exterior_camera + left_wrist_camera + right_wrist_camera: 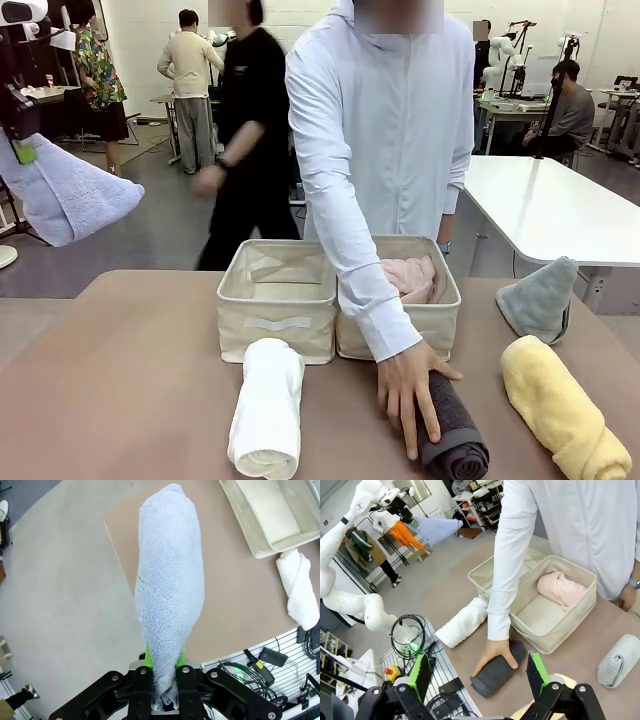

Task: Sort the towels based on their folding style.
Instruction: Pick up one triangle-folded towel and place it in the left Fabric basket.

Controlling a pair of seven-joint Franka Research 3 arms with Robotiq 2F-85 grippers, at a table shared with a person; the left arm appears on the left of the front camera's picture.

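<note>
Six towels: one light blue cone (170, 580) clamped in left gripper (164, 656), raised beyond table (120, 380) left edge; white roll (268, 405), dark grey roll (452, 430) under person's hand (410, 385), yellow roll (560, 405) along front edge; one grey-green cone (540, 297) near right edge; one pink towel (410, 275) inside right-hand of two bins (440, 325). Right gripper (479, 672) wide open, holding nothing

Fuzzy terry towels (170, 595) & matt cloth bins (240, 330)

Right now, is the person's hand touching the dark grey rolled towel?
Touching. The front view shows the hand lying flat on the dark grey towel, fingers draped over it; the right wrist view agrees.
</note>
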